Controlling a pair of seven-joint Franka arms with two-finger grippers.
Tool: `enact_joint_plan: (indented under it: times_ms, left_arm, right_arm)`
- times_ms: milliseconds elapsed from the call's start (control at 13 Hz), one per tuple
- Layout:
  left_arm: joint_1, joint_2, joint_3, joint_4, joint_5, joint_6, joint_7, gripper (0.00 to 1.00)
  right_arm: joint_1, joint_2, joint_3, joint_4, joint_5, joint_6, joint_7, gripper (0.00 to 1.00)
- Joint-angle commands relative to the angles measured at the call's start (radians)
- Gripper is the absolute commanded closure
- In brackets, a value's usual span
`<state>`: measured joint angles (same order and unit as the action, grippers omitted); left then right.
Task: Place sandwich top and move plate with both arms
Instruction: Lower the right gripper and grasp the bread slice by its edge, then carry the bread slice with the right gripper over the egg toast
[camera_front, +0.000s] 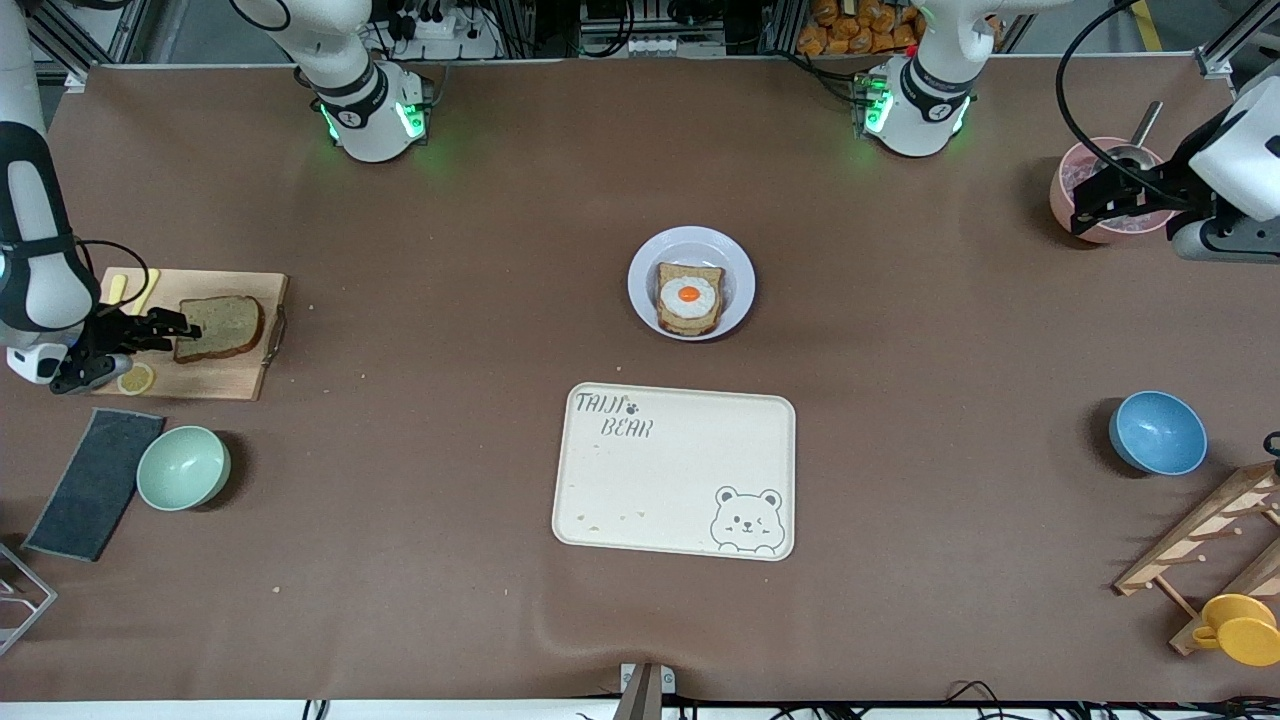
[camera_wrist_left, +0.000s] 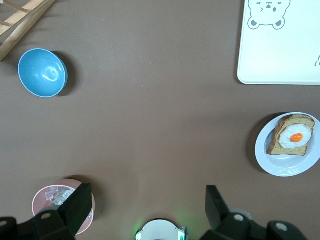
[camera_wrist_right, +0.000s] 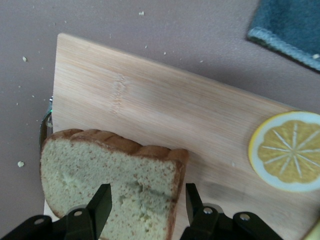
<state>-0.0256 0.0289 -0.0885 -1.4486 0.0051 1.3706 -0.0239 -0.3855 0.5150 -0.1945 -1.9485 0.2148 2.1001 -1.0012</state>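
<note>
The right gripper is closing on the sandwich top on the cutting board, at nine o'clock from the plate, while the left gripper waits spread over the pink bowl.

A robotics lab, dressed up as a kitchen — not a home. Two white arms are bolted at the table's twelve o'clock edge, green status lights glowing on their bases, with aluminium framing, power strips and loose cables packed just past that edge. A single brown mat covers the whole worktop. The props are kitchen things laid out as for a trial — a bear-print tray toward six o'clock, a cutting board at nine, bowls and a wooden rack toward four.
</note>
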Motion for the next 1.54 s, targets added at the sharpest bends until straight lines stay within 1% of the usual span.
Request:
enact_joint_plan:
  times_ms: [0,77,154,308,615,846,1000,1231,1462]
  left_arm:
    - [0.001,-0.01,0.003,0.002,-0.01,-0.01,-0.007,0.0]
    - [0.003,-0.014,0.004,-0.001,-0.008,-0.01,-0.005,0.0]
    - [0.013,-0.014,0.003,-0.001,-0.011,-0.01,-0.004,0.0]
    - [0.01,-0.011,0.001,0.001,-0.019,-0.01,-0.013,0.0]
    - [0.007,-0.009,-0.004,-0.004,-0.017,-0.01,-0.018,0.0]
    - [0.006,-0.012,-0.007,-0.006,-0.019,-0.01,-0.007,0.0]
    - [0.004,-0.014,-0.011,-0.004,-0.01,0.014,-0.005,0.0]
    - [0.007,-0.021,-0.011,-0.004,-0.017,0.047,-0.007,0.0]
    - [0.012,-0.021,-0.011,-0.004,-0.017,0.047,-0.007,0.0]
  right_arm:
    - [-0.041,0.048,0.014,0.031,0.037,-0.012,-0.06,0.63]
    - [-0.044,0.049,0.014,0.031,0.037,-0.012,-0.062,0.84]
    - [-0.042,0.049,0.014,0.033,0.037,-0.017,-0.062,1.0]
    - [-0.042,0.049,0.014,0.034,0.037,-0.022,-0.059,1.0]
    - [-0.032,0.049,0.014,0.077,0.037,-0.106,-0.048,1.0]
    - [-0.029,0.049,0.015,0.088,0.037,-0.123,-0.059,1.0]
    - [-0.021,0.048,0.018,0.105,0.037,-0.147,-0.051,1.0]
    - [0.0,0.039,0.018,0.146,0.038,-0.271,-0.034,1.0]
    - [0.062,0.023,0.02,0.209,0.04,-0.431,0.1,1.0]
